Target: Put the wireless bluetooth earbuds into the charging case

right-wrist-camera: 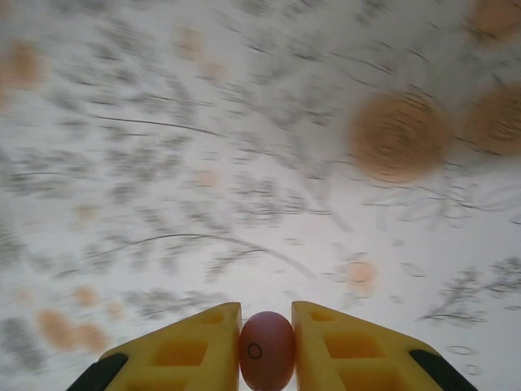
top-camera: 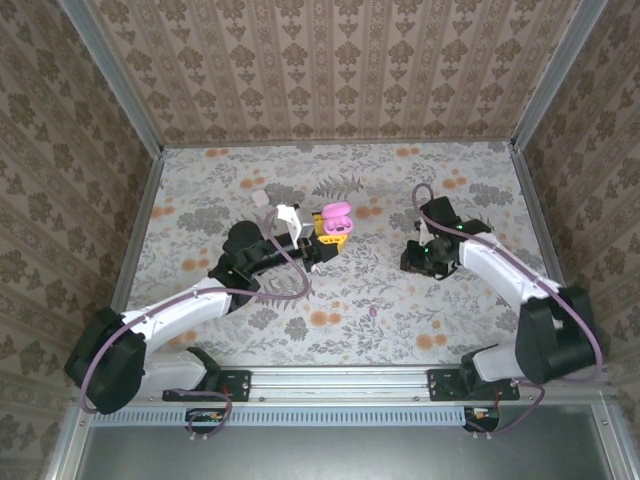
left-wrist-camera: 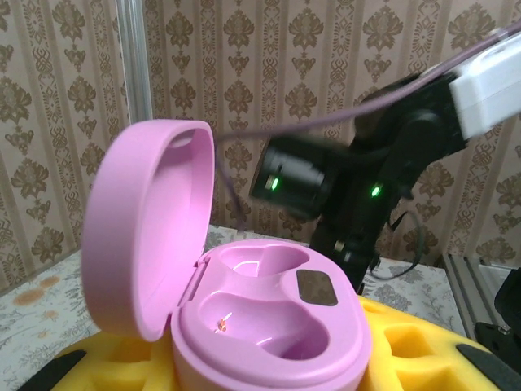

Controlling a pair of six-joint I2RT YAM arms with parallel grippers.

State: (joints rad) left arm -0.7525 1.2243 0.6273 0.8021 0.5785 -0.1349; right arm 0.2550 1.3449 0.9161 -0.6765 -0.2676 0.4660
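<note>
My left gripper [top-camera: 335, 230] is shut on the pink charging case [top-camera: 337, 213] and holds it high above the table at centre. In the left wrist view the case [left-wrist-camera: 273, 326] sits between the yellow fingers [left-wrist-camera: 407, 346], its lid swung up on the left and both wells bare. My right gripper [top-camera: 422, 260] hangs low over the table to the right, shut on a pink earbud [right-wrist-camera: 266, 350] that is pinched between its yellow fingertips [right-wrist-camera: 203, 346]. A second tiny pink earbud [top-camera: 373, 312] lies loose on the table in front.
A small white object [top-camera: 262, 198] lies on the floral table [top-camera: 400, 320] just left of the case. The right arm [left-wrist-camera: 358, 179] shows behind the case. Patterned walls with metal rails [top-camera: 135, 230] close in three sides.
</note>
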